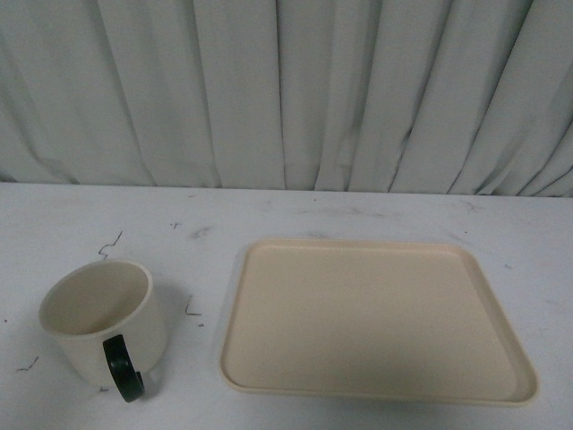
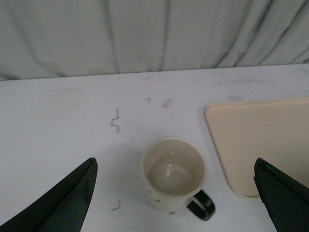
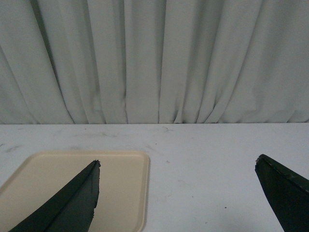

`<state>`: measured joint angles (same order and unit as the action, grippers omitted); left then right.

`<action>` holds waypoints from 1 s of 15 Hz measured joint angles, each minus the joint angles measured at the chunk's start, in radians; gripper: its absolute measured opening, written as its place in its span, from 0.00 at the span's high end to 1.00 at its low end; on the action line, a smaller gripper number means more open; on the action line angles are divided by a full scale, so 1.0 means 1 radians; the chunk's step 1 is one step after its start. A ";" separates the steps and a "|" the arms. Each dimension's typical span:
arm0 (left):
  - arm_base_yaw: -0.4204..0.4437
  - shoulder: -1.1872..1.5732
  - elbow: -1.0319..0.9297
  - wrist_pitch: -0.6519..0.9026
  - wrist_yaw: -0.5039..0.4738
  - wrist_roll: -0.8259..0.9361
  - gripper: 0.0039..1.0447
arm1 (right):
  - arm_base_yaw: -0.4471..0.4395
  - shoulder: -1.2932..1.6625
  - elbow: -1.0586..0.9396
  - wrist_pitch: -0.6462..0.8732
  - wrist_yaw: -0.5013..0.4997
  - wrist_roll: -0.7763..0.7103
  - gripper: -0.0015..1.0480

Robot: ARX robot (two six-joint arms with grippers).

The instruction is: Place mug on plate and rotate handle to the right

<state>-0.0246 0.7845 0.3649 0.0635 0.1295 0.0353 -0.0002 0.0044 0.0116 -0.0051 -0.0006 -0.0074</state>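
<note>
Mug (image 1: 103, 322) upright on tabletop (image 1: 269, 215), just left of plate (image 1: 376, 313), not touching; handle (image 1: 123, 367) toward robot. Likely light, rigid, slick glaze, breakable: pinch across rim wall. Left hand (image 2: 175, 163) wide open, empty, aimed at mug; right hand (image 3: 176, 163) wide open, empty.

Mug (image 1: 103, 318) upright left of plate (image 1: 376, 313), gap between — open table (image 1: 358, 215) around both; curtain (image 1: 286, 90) well behind.
</note>
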 joint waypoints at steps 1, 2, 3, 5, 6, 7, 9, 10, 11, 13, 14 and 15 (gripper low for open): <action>0.006 0.108 0.067 -0.034 0.011 0.012 0.06 | 0.000 0.000 0.000 0.000 0.000 0.000 0.06; 0.039 0.249 0.149 -0.083 0.038 0.036 0.06 | 0.000 0.000 0.000 0.000 0.000 0.000 0.06; 0.055 0.350 0.206 -0.121 0.041 0.055 0.06 | 0.000 0.000 0.000 0.000 0.000 0.000 0.06; 0.074 0.520 0.282 -0.184 0.077 0.086 0.06 | 0.000 0.000 0.000 0.000 0.000 0.000 0.06; 0.076 0.592 0.313 -0.219 0.090 0.097 0.06 | 0.000 0.000 0.000 0.000 0.000 0.000 0.06; 0.076 0.662 0.340 -0.221 0.098 0.104 0.06 | 0.000 0.000 0.000 0.000 0.000 0.000 0.06; 0.085 0.755 0.389 -0.212 0.099 0.104 0.06 | 0.000 0.000 0.000 0.000 0.000 0.000 0.06; 0.094 0.781 0.404 -0.212 0.095 0.105 0.06 | 0.000 0.000 0.000 0.000 0.000 0.000 0.06; 0.105 0.809 0.420 -0.207 0.084 0.104 0.06 | 0.000 0.000 0.000 0.000 0.000 0.000 0.06; 0.127 0.867 0.462 -0.204 0.078 0.103 0.06 | 0.000 0.000 0.000 0.000 0.000 0.000 0.06; 0.135 0.892 0.478 -0.202 0.081 0.103 0.06 | 0.000 0.000 0.000 0.000 0.000 0.000 0.06; 0.140 0.917 0.483 -0.197 0.071 0.104 0.06 | 0.000 0.000 0.000 0.000 0.000 0.000 0.06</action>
<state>0.1150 1.7012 0.8482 -0.1337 0.2005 0.1390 -0.0002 0.0044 0.0116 -0.0051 -0.0002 -0.0074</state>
